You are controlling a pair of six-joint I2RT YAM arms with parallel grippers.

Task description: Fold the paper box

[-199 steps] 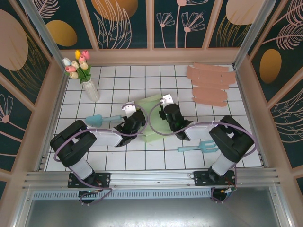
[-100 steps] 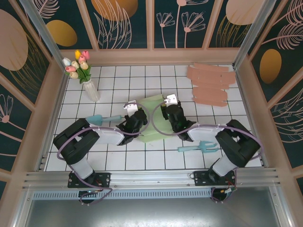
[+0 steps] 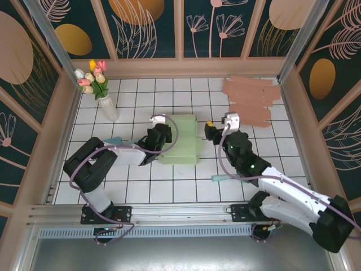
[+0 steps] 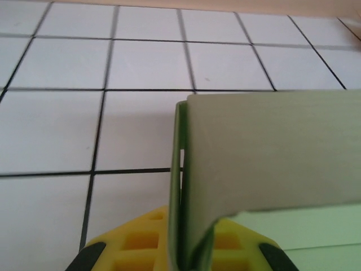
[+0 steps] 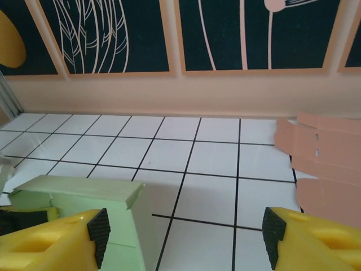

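Right claw (image 5: 184, 237) now clear of box (image 3: 179, 147)

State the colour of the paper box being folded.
The paper box is a plain pale green, with no pattern. It shows best in the top external view.

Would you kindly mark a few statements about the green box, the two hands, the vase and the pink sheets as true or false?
1. The left hand is clamped on an edge of the green box. True.
2. The right hand is gripping the green box. False: it is open, grips nothing and sits beside the box's right side.
3. The vase of tulips stands at the far left of the table. True.
4. The pink cardboard sheets lie at the near left of the table. False: they lie at its far right.
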